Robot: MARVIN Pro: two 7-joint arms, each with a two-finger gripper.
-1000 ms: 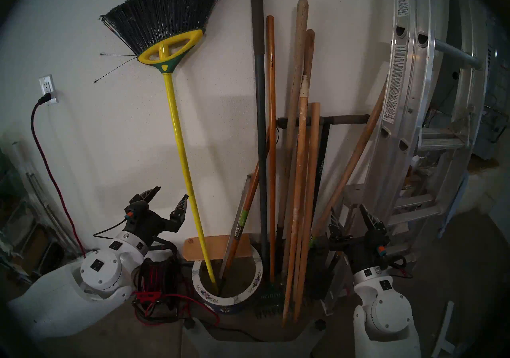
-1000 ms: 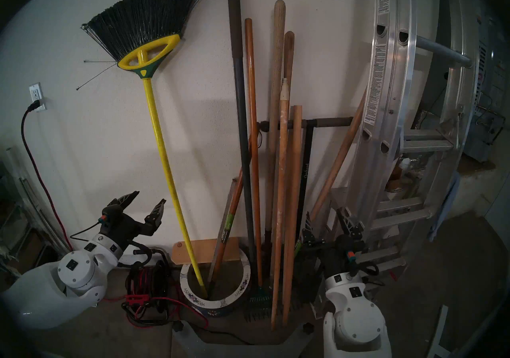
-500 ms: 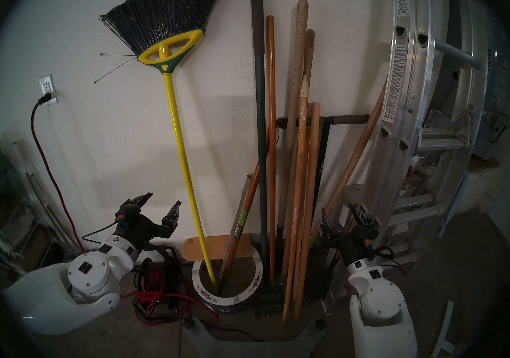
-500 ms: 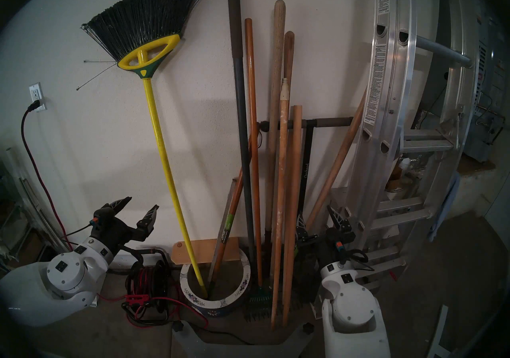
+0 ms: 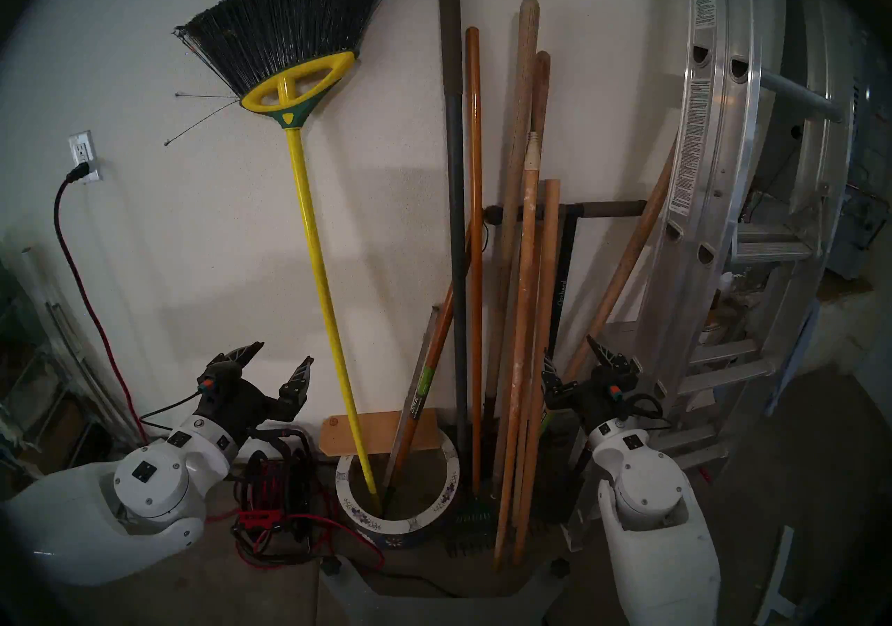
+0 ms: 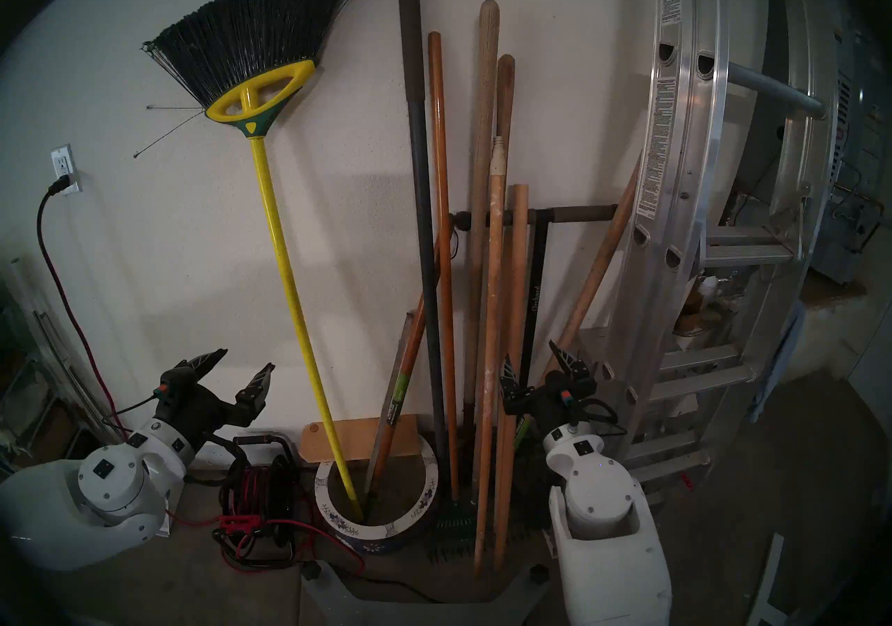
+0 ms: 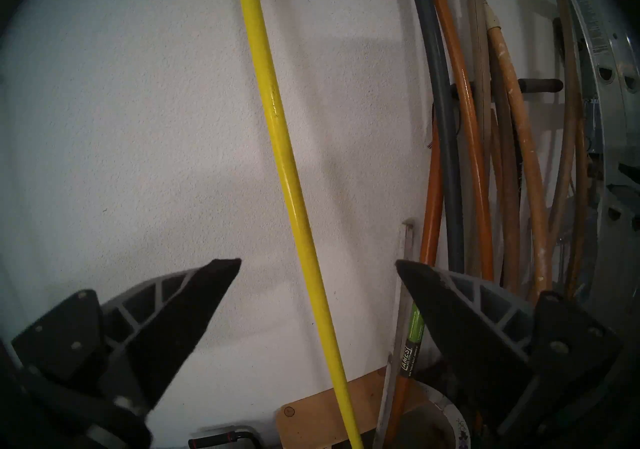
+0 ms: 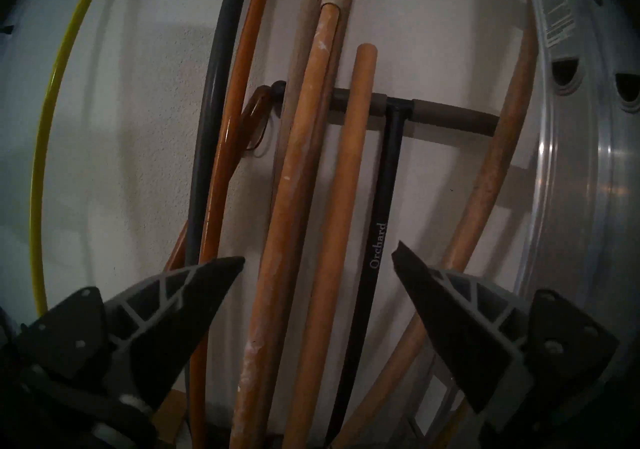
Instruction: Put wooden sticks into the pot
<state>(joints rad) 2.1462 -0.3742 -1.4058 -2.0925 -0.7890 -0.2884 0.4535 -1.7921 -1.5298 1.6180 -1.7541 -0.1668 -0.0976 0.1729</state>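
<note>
Lower right of the head view: sliding the right end effector down and leftward from where it was a second ago, now nosing in just beside the wooden sticks, jaws spread wide and carrying nothing. Framing both in the right wrist view, speckled stick and plain stick lying between the open fingers, apparently not yet touching. Reading that as lining up for a first grab, probably. Still finding both sticks leaning on the wall at centre right, feet on the floor just right of the pot, outside it, so no part of the task banked yet. Holding the left end effector at lower left, shifted only slightly down-left from the earlier frame, equally wide and empty, facing the yellow broom handle already planted in the pot. Seeing no other change across the frames.
</note>
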